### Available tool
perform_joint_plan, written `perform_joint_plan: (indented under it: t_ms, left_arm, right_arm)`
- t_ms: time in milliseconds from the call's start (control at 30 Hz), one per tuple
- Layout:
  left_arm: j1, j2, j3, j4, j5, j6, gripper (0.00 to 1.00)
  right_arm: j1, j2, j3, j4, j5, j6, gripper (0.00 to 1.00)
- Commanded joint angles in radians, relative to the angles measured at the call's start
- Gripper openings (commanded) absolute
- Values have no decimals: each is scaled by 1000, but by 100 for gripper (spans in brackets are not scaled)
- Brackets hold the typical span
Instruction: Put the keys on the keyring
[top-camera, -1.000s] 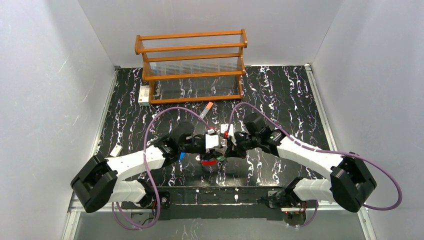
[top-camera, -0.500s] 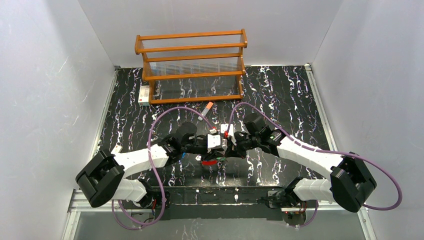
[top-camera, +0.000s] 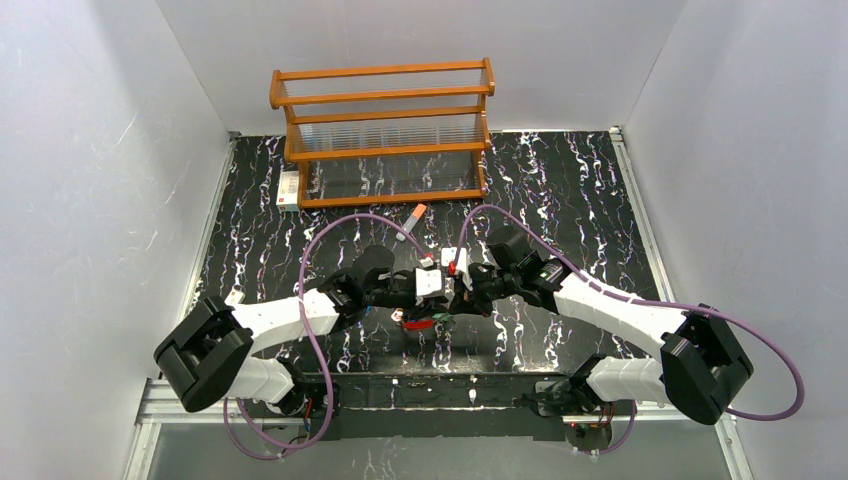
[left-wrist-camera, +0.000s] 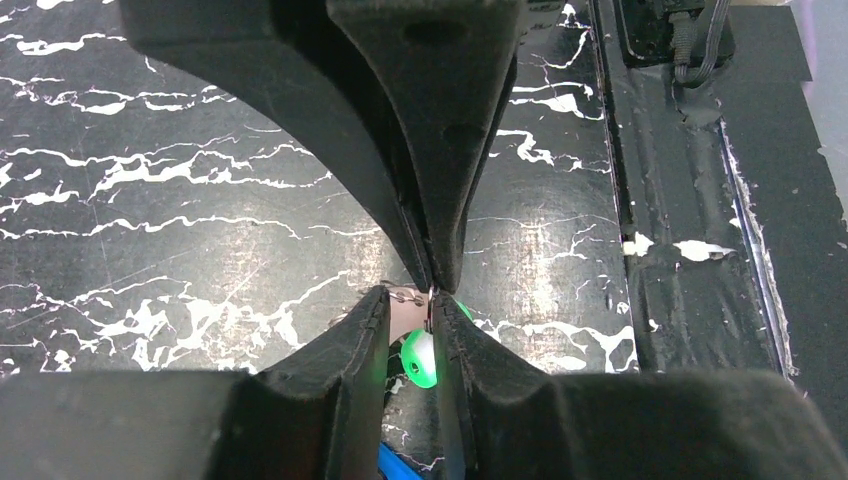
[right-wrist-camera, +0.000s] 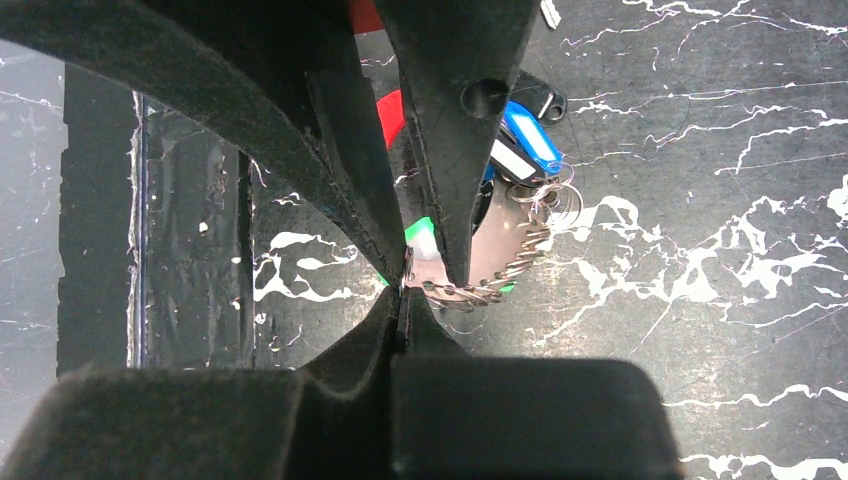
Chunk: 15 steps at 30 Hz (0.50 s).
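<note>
My two grippers meet tip to tip at the table's middle. My right gripper (top-camera: 453, 295) (right-wrist-camera: 405, 288) is shut on the thin silver wire of the keyring; the ring's red section (top-camera: 420, 323) (right-wrist-camera: 392, 112) lies under the grippers. My left gripper (top-camera: 437, 297) (left-wrist-camera: 410, 300) has its fingers a narrow gap apart, above the green key (left-wrist-camera: 420, 358) and a pale metal piece edged with small rings (right-wrist-camera: 480, 290). A blue key (right-wrist-camera: 530, 140) (top-camera: 365, 311) lies beside the ring. The right gripper's shut fingers (left-wrist-camera: 430, 200) touch the left gripper's tips.
A wooden rack (top-camera: 385, 130) stands at the back. A grey stick with an orange cap (top-camera: 412, 222) lies just behind the grippers. A small white tag (top-camera: 233, 298) lies at the left edge, and a small box (top-camera: 288, 188) lies by the rack's left end. Purple cables arch over both arms.
My left arm's elbow and shoulder have shifted right, toward the middle. Both grippers stay together at the same spot over the keyring. The right arm has not moved.
</note>
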Motion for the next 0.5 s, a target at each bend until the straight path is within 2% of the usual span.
perform_joint_plan:
  t_ms: [0,200,467]
  left_arm:
    - [-4,-11,-27,9,-20,3,22]
    - [-5,-22,-41,7,-26,9,12]
    - [-4,-14,-45,66,-20,-28,21]
  right_arm:
    - [9,-20,41,34,-19,8,1]
    - [9,-18,46,37,-20,8,1]
    - [10,-17,49,36,-25,9,1]
